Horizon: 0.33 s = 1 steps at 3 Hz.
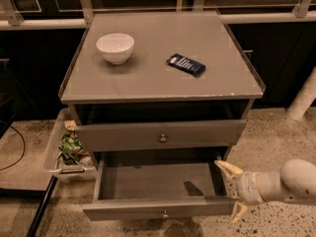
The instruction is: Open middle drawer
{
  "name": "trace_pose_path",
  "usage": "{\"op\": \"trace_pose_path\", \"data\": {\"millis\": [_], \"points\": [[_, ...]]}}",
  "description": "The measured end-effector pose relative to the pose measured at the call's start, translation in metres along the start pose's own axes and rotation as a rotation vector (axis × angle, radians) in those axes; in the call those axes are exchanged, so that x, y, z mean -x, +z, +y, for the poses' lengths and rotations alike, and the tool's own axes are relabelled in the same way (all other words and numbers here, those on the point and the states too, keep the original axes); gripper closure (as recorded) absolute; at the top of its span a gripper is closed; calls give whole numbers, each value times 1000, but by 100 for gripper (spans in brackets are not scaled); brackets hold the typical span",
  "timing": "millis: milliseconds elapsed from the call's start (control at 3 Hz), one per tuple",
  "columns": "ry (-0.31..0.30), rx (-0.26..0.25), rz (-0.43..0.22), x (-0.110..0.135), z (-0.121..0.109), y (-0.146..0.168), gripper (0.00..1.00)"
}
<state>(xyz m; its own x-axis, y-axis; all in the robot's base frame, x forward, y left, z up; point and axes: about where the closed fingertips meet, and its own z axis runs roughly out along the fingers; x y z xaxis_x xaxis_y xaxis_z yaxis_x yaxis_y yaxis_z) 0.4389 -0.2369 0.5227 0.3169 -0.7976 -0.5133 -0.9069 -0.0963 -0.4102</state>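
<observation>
Your gripper (226, 191) sits low on the right, at the near right corner of the middle drawer (153, 181). Its two pale fingers are spread wide and hold nothing. The far finger (226, 168) points at the drawer's right side wall near the cabinet frame. The near finger (239, 211) hangs just beside the right end of the drawer front. Whether either finger touches the drawer, you cannot tell from here. The arm (291, 181) reaches in from the right edge, over the floor (276, 132).

The middle drawer stands well out toward you. Its bare grey tray is in full view, and its small knob (165, 213) sits at the centre of the front, close to the near edge of the scene. A dark shadow lies on the tray floor towards the right. Above it, the upper drawer (123, 135) is shut, or nearly so, and its knob (163, 138) lines up with the lower one. A dark gap runs between that front and the overhanging cabinet top (163, 83).

On the top, a white bowl (115, 47) stands far left and a dark blue packet (186, 64) lies right of centre, the two well apart and both back from the edges.

To the right of the cabinet you have open speckled floor out to a white post (302, 100) at the far right. The left is tighter: a bin (54, 152) of green clutter sits against the cabinet, just beside the open drawer's left corner.
</observation>
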Motion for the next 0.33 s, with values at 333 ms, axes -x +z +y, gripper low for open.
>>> {"op": "trace_pose_path", "data": {"millis": [333], "points": [[-7,-5,7,2,-3,-6,0]]}}
